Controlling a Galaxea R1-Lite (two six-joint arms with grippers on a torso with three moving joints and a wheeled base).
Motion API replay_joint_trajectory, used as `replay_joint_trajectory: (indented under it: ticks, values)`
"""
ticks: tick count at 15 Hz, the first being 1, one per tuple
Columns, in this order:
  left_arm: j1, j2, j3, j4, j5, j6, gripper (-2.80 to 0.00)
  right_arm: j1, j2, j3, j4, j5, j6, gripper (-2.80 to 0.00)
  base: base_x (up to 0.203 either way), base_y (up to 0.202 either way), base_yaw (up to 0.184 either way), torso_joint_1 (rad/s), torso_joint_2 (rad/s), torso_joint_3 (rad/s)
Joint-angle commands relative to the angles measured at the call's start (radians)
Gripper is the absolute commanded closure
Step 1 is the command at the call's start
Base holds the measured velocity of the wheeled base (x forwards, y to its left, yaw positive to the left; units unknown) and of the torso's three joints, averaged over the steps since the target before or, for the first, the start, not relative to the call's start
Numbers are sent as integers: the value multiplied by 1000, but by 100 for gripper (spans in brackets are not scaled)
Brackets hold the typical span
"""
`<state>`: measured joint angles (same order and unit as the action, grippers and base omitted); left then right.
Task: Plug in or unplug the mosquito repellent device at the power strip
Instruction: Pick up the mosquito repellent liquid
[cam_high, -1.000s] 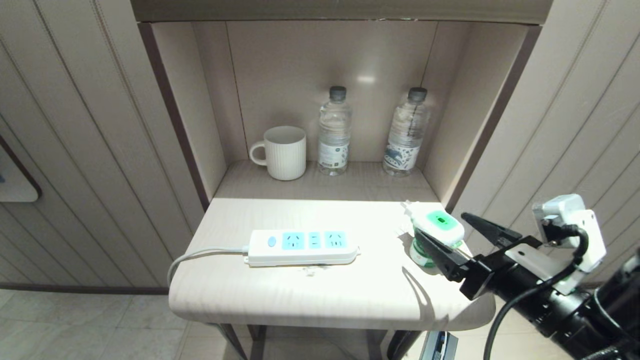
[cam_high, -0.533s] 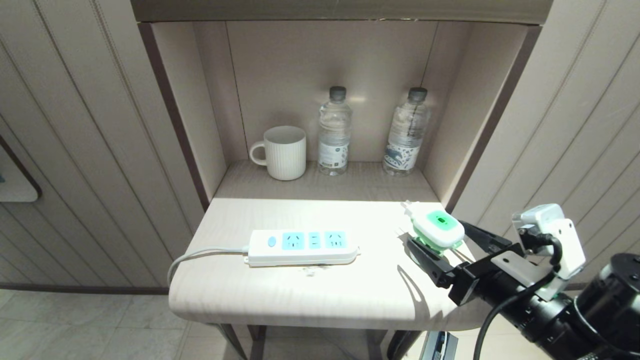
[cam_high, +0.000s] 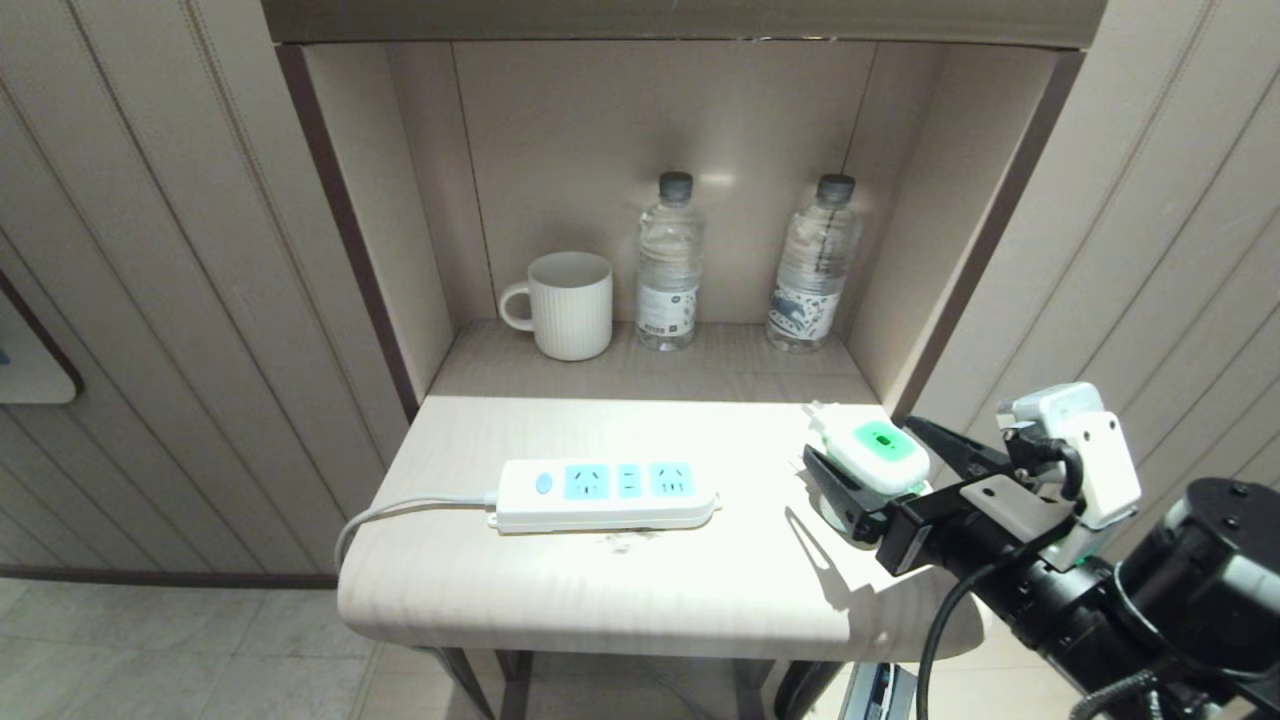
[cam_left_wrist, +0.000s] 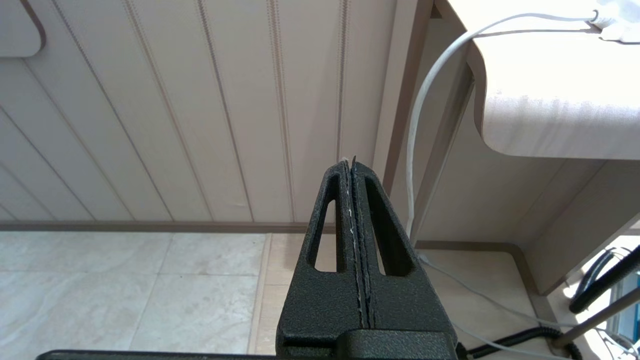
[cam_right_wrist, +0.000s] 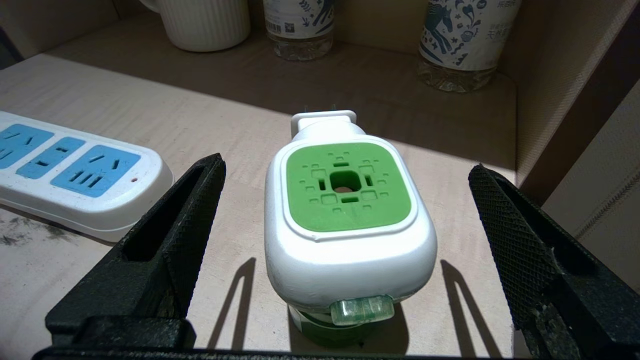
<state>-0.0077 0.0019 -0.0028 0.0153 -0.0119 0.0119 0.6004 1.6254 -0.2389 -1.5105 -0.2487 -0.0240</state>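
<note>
The mosquito repellent device (cam_high: 878, 455) stands upright near the table's right edge, its white head with the green centre (cam_right_wrist: 345, 200) over a green bottle. It is unplugged, with its plug pointing toward the niche. My right gripper (cam_high: 865, 445) is open, one finger on each side of the head (cam_right_wrist: 346, 167), with clear gaps and no touch. The power strip (cam_high: 605, 492) lies flat to the device's left, its light-blue sockets (cam_right_wrist: 75, 175) empty. My left gripper (cam_left_wrist: 350, 162) is shut on nothing, parked low beside the table.
A white ribbed mug (cam_high: 570, 305) and two clear water bottles (cam_high: 668, 265) (cam_high: 815, 265) stand at the back of the niche. The niche's right wall (cam_high: 960, 260) rises close to my right arm. The strip's cord (cam_high: 400, 508) hangs over the table's left edge (cam_left_wrist: 420, 110).
My right gripper has moved forward and down a little, still open, so its fingers now flank the device's head. The device and the strip have not moved.
</note>
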Motion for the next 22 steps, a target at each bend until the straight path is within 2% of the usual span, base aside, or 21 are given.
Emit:
replay_joint_trajectory:
  ticks: [1, 22]
  values:
    - [0, 1, 0, 0, 0, 0, 0, 1, 10, -2, -13, -3, 1, -280, 0, 0, 0, 0, 0, 0]
    - [0, 1, 2, 0, 0, 0, 0, -2, 67, -76, -8, -24, 6, -280, 0, 0, 0, 0, 0, 0]
